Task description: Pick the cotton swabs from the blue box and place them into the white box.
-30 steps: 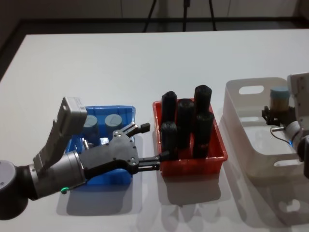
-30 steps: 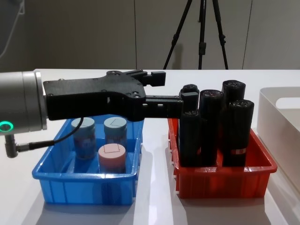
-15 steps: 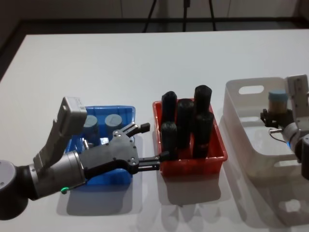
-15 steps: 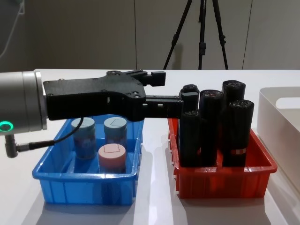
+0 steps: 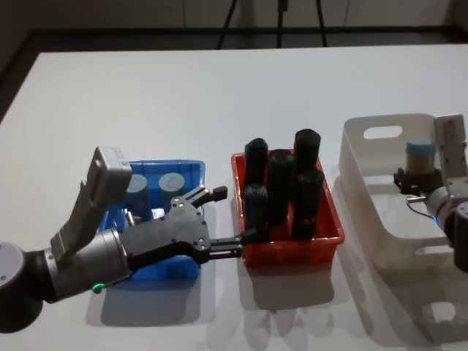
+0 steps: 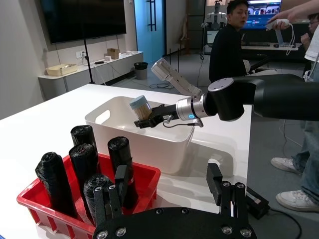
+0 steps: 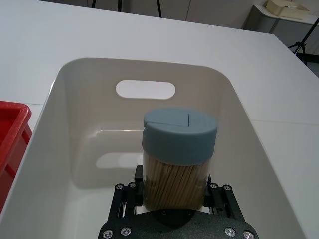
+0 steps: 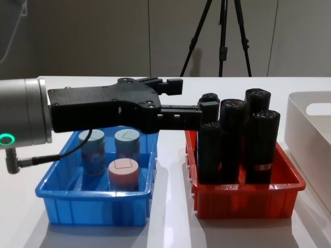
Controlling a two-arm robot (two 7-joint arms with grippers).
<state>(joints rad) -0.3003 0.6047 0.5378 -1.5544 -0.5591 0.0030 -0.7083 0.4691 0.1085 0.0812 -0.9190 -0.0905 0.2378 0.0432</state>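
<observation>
Since a second ago the right gripper has shifted slightly inside the white box, clamped on a grey-blue-lidded tub of cotton swabs. Three more tubs stand in the blue box, beneath the left gripper, whose fingers are spread. Between the two boxes sits a red bin crowded with tall black cylinders.
</observation>
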